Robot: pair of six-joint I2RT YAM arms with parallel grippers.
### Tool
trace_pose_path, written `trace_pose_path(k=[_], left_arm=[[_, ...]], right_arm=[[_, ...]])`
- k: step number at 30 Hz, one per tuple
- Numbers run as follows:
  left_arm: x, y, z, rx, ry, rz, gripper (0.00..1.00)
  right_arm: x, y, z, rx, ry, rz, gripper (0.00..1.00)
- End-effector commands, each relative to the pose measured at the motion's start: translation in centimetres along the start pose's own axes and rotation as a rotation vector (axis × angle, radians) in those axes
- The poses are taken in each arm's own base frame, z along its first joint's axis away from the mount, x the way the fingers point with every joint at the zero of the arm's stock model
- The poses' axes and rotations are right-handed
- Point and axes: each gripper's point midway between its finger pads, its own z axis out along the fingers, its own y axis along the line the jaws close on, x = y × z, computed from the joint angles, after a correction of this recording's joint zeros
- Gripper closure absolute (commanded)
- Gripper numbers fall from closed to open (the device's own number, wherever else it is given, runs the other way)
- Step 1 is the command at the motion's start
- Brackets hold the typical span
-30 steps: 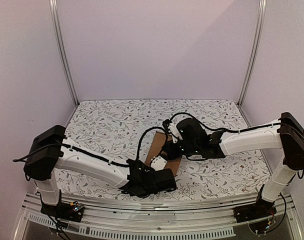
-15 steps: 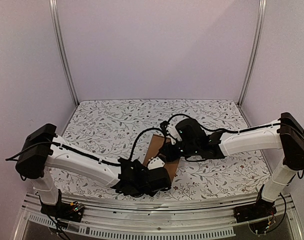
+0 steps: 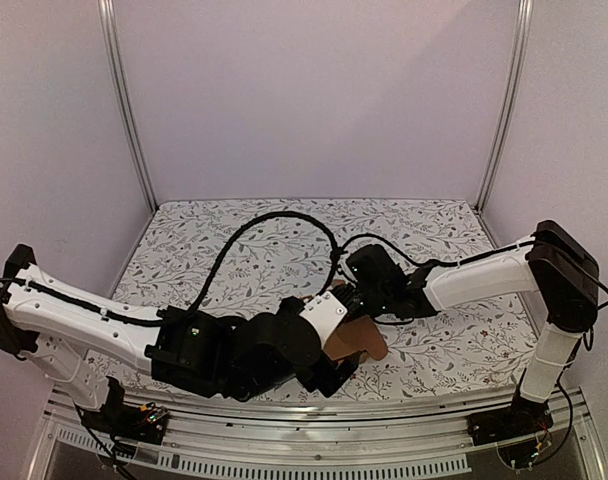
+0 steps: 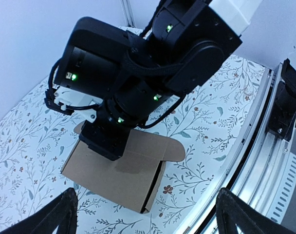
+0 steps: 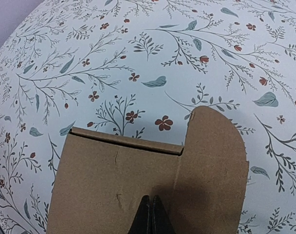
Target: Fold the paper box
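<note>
A: Cardboard first: where did the paper box (image 4: pixel 121 173) lie?

B: Flat on the floral table cover (image 3: pixel 234 250), near the front edge, between the two arms' wrists. It looked like a flattened sleeve with a rounded flap (image 5: pixel 216 146) sticking out from one end.

A: And the right gripper (image 5: pixel 150 214)?

B: Its jaws were together, holding nothing. The joined tips came down from above onto the box's upper panel, close to the crease where the flap began. They seemed to pin it to the table.

A: The left gripper (image 4: pixel 153 217)?

B: Jaws fully apart, empty. From its wrist camera the box sat ahead of the fingers, a little toward the one on that view's left, and apart from both.

A: So what did the next move turn on?

B: On the skew, I judged. The box's near edge ran at a slant to the line between the left fingertips, with the open end and the flap swung to the right of that view. The right arm was the one touching, while the left was near but short of the box. To catch a panel or the flap, the left would have needed to advance and turn its wrist square to that edge. The right's pin would have had to stop the sheet sliding.
</note>
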Motion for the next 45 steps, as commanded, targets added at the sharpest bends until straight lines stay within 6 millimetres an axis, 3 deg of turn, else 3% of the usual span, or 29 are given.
trace_pose_path(k=[1,9,14,20,25,28,32,37,45], left_arm=[[0.7,0.7,0.2,-0.017,-0.001,0.038,0.03],[2.1,1.7,0.9,-0.063,0.027,0.026,0.03],[3.1,2.5,2.0,-0.067,0.06,-0.026,0.07],[4.5,4.7,3.8,-0.086,0.112,-0.121,0.19],[5.7,6.9,5.5,-0.071,0.15,-0.25,0.45],[6.7,9.1,6.7,-0.081,0.174,-0.37,0.74],[8.7,11.7,8.1,-0.115,0.213,-0.502,1.0],[11.7,12.9,10.1,-0.141,0.311,-0.575,1.0],[14.4,11.4,13.2,-0.099,0.445,-0.603,1.0]], right_arm=[[-0.4,-0.6,-0.4,0.028,-0.005,0.006,1.0],[-0.6,-0.2,-1.2,0.001,-0.006,0.007,1.0],[-1.7,0.2,-3.1,-0.029,-0.04,0.011,1.0],[-3.0,0.0,-6.3,-0.028,-0.059,-0.018,0.95],[-2.8,-1.8,-7.9,0.005,-0.054,-0.028,0.97],[-1.8,-3.6,-8.0,0.049,-0.023,-0.035,1.0],[0.1,-5.7,-7.7,0.079,0.03,-0.018,1.0],[2.9,-6.7,-6.9,0.091,0.11,-0.021,1.0],[6.2,-6.9,-5.3,0.086,0.217,-0.029,1.0]])
